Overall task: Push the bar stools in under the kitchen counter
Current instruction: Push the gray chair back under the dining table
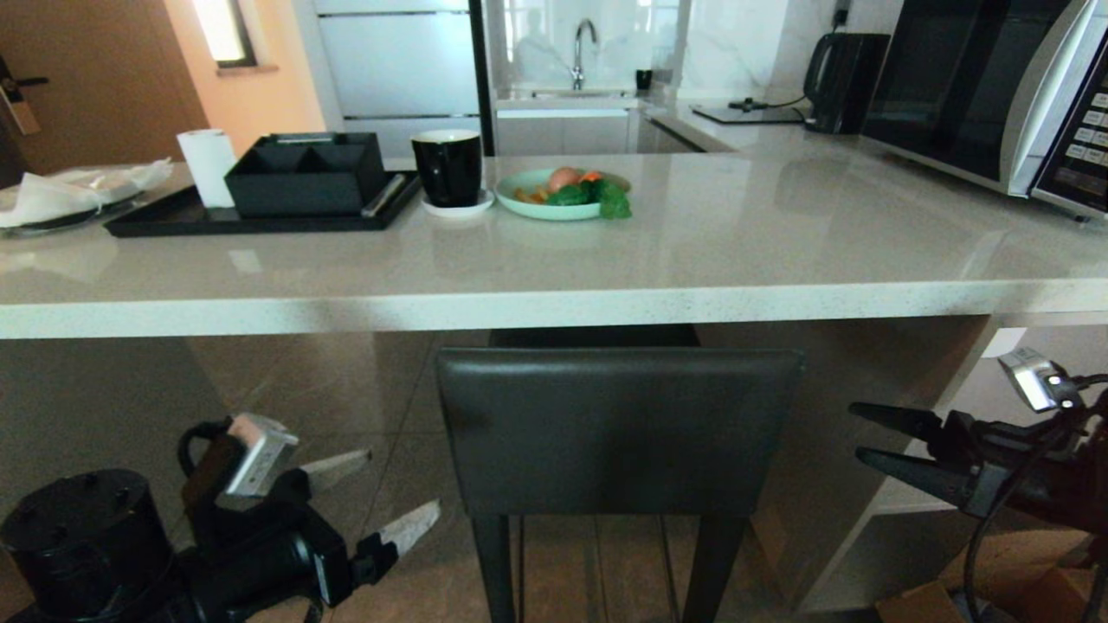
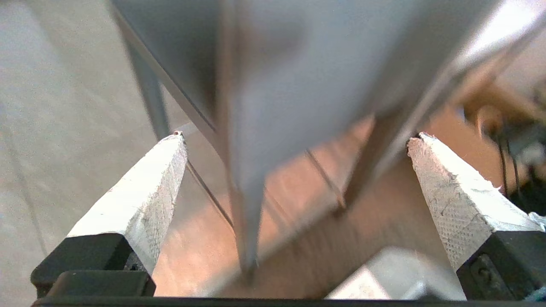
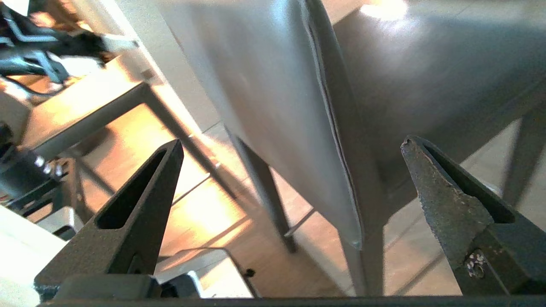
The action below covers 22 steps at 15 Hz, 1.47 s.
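A bar stool point(image 1: 619, 428) with a dark grey padded backrest and slim dark legs stands in the middle, its seat tucked beneath the kitchen counter's point(image 1: 554, 305) thick speckled edge. My left gripper point(image 1: 402, 480) hangs open low to the left of the backrest, apart from it. My right gripper point(image 1: 855, 431) is open to the right of the backrest, its tips pointing at it with a gap. The left wrist view has the stool point(image 2: 298, 64) beyond the open left gripper point(image 2: 297, 135). In the right wrist view the stool's side point(image 3: 264, 85) lies beyond the open right gripper point(image 3: 292, 140).
On the counter are a black tray point(image 1: 173, 227) with a black box, a paper roll point(image 1: 208, 166), a black mug point(image 1: 447, 166), a green plate point(image 1: 528, 208) of food and a microwave point(image 1: 995, 86). A brown side panel point(image 1: 900, 519) stands to the stool's right.
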Motion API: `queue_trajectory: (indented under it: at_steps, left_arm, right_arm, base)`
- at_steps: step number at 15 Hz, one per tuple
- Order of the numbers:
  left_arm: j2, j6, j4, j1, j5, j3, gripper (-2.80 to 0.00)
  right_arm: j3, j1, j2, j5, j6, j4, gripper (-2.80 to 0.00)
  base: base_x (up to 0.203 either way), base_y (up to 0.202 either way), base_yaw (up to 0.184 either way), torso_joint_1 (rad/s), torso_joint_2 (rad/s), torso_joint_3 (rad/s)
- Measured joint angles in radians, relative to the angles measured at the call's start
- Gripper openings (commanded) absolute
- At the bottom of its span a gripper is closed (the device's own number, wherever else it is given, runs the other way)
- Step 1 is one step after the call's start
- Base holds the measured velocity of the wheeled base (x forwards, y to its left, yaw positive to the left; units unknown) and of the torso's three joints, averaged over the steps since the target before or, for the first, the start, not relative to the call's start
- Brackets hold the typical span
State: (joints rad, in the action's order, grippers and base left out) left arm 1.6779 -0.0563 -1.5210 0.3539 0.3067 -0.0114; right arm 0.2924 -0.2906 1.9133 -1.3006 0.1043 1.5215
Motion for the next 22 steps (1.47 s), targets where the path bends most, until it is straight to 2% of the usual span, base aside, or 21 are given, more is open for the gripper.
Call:
queue_trajectory:
  at_steps: [2, 4, 7, 9, 10, 12, 14, 16, 17, 20, 21, 22]
  left_arm:
    - [-0.105, -0.020, 0.000, -0.013, -0.031, 0.007, 0.00]
    - [-0.217, -0.024, 0.021, -0.018, -0.085, 0.010, 0.00]
    - [-0.404, -0.017, 0.168, -0.022, -0.186, 0.000, 0.00]
    - [-0.563, 0.003, 0.352, -0.024, -0.258, -0.050, 0.00]
    - [-0.642, 0.007, 0.461, -0.027, -0.289, -0.094, 0.00]
    - [-0.814, 0.011, 0.753, -0.084, -0.349, -0.212, 0.00]
    - [-0.958, 0.013, 0.994, -0.200, -0.380, -0.309, 0.00]
    - [-1.066, 0.025, 1.130, -0.309, -0.390, -0.370, 0.00]
    - [-1.106, 0.044, 1.140, -0.347, -0.391, -0.389, 0.00]
    - [-1.204, 0.088, 1.157, -0.413, -0.394, -0.445, 0.00]
    - [-1.224, 0.089, 1.184, -0.426, -0.399, -0.473, 0.00]
    - [-1.241, 0.090, 1.218, -0.447, -0.399, -0.501, 0.00]
  right_arm:
    - [-0.042, -0.035, -0.109, 0.002, 0.015, 0.001, 0.00]
    - [-0.075, -0.055, -0.243, 0.011, 0.083, 0.000, 0.00]
    - [-0.089, -0.069, -0.477, 0.043, 0.317, 0.000, 0.00]
    - [-0.085, -0.073, -0.630, 0.095, 0.512, 0.001, 0.00]
    - [-0.085, -0.075, -0.688, 0.130, 0.580, 0.001, 0.00]
    - [-0.119, -0.102, -0.806, 0.213, 0.657, -0.004, 0.00]
    - [-0.167, -0.131, -0.911, 0.267, 0.671, -0.041, 0.00]
    - [-0.181, -0.162, -1.016, 0.289, 0.671, -0.142, 0.00]
    - [-0.171, -0.206, -1.057, 0.291, 0.670, -0.209, 0.00]
    - [-0.061, -0.440, -1.187, 0.280, 0.658, -0.513, 0.00]
    - [0.012, -0.489, -1.230, 0.274, 0.627, -0.656, 0.00]
    - [0.082, -0.516, -1.264, 0.267, 0.561, -0.798, 0.00]
  base:
    - [0.000, 0.000, 0.000, 0.000, 0.00, 0.000]
    - [0.000, 0.000, 0.000, 0.000, 0.00, 0.000]
    - [0.000, 0.000, 0.000, 0.000, 0.00, 0.000]
    - [0.000, 0.000, 0.000, 0.000, 0.00, 0.000]
    - [0.000, 0.000, 0.000, 0.000, 0.00, 0.000]
    - [0.000, 0.000, 0.000, 0.000, 0.00, 0.000]
    - [0.000, 0.000, 0.000, 0.000, 0.00, 0.000]
    - [0.000, 0.000, 0.000, 0.000, 0.00, 0.000]
    - [0.000, 0.000, 0.000, 0.000, 0.00, 0.000]
    - [0.000, 0.000, 0.000, 0.000, 0.00, 0.000]
    - [0.000, 0.000, 0.000, 0.000, 0.00, 0.000]
    - [0.000, 0.000, 0.000, 0.000, 0.00, 0.000]
